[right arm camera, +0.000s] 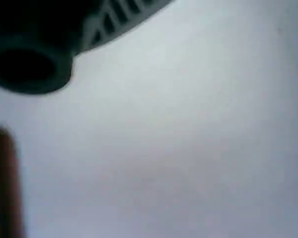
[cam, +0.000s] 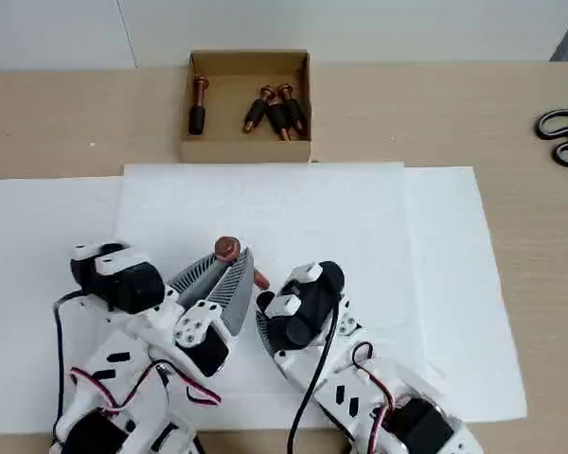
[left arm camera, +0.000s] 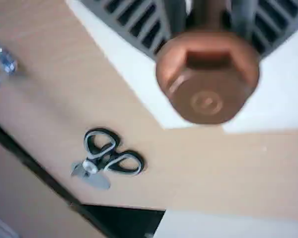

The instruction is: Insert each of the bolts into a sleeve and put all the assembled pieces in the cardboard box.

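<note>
Open white paper (cam: 360, 218) reaches the cardboard box (cam: 246, 149); left jaws grip a bolt (left arm camera: 207, 79), right jaws a sleeve (right arm camera: 30, 69).

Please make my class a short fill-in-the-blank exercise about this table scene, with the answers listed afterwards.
1. The left gripper has its fingers shut on a copper ____.
2. The assembled pieces lie inside the cardboard ____.
3. Beyond the white paper, on the bare table, lies a pair of ____.
4. The sleeve near the right wrist camera is ____ in colour.
Missing words: bolt; box; scissors; black.
</note>
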Controlling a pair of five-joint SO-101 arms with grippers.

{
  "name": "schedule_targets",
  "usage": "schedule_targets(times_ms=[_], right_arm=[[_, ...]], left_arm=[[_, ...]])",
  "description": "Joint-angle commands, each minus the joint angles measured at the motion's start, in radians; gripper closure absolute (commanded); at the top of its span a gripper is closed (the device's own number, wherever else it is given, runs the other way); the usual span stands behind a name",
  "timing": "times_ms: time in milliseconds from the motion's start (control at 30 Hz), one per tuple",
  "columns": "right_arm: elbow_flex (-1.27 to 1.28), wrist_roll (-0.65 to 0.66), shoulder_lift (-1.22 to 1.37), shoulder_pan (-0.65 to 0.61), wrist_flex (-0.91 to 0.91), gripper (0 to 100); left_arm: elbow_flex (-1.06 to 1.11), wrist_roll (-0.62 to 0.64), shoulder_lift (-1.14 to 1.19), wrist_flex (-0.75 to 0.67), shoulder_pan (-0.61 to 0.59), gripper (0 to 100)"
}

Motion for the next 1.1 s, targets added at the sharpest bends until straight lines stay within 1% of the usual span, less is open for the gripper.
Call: schedule_targets(times_ms=[0,433,567,700,833,1000,1067], right_arm=[[-0.006,0.038,-0.01,0.008,-0.061,99.5],[-0.009,0.048,-0.008,0.01,-0.071,99.5],[-0.009,0.048,-0.008,0.028,-0.071,99.5],[-0.011,0.048,-0.008,0.062,-0.071,99.5],[-0.014,0.048,-0.01,0.062,-0.071,99.5],[-0.051,0.051,-0.01,0.059,-0.071,99.5],[-0.061,0.08,-0.01,0.059,-0.071,99.5]], left_arm=[[0.005,-0.011,-0.009,0.015,0.008,100],[0.03,-0.012,-0.009,0.023,0.011,100],[0.028,-0.012,-0.009,0.049,0.069,100],[0.027,-0.014,-0.009,0.057,0.081,100],[0.027,-0.014,-0.008,0.064,0.083,100],[0.038,-0.041,-0.006,0.141,0.133,100],[0.061,-0.058,-0.006,0.149,0.14,100]])
